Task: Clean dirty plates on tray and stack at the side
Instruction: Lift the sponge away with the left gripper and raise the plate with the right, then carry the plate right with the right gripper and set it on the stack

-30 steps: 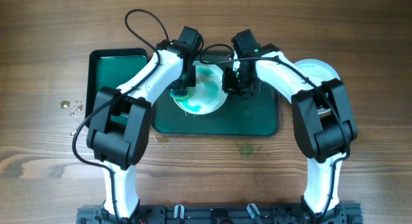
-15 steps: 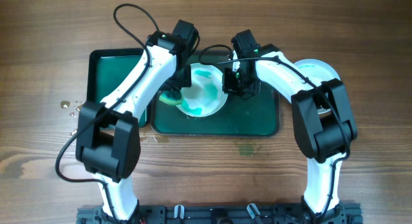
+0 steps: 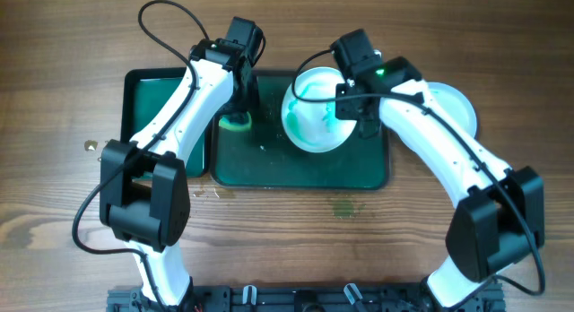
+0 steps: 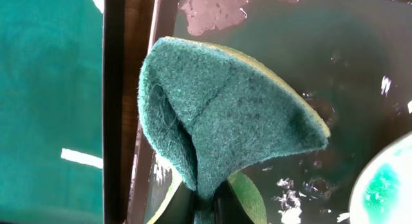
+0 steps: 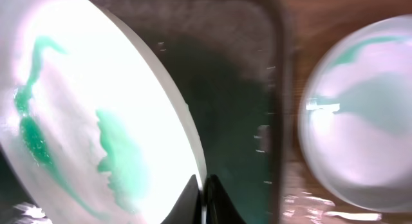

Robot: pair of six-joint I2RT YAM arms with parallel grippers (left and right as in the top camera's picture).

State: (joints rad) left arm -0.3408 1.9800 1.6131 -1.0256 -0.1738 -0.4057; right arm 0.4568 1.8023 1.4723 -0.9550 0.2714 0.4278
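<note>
My left gripper (image 3: 239, 115) (image 4: 207, 201) is shut on a folded green sponge (image 4: 225, 114), held over the left edge of the dark green tray (image 3: 359, 173). My right gripper (image 3: 344, 106) (image 5: 201, 198) is shut on the rim of a white plate smeared with green (image 3: 314, 110) (image 5: 96, 114), lifted and tilted above the tray. A second white plate with green smears (image 3: 448, 101) (image 5: 360, 127) lies on the table right of the tray.
A second green tray (image 3: 161, 106) (image 4: 45, 89) sits left of the main tray. Small scraps (image 3: 99, 149) lie on the wood at the far left. The main tray's bottom (image 4: 322, 69) is wet.
My left gripper has pulled the sponge off the plate toward the tray's left edge. My right gripper has lifted the plate and carried it up and to the right.
</note>
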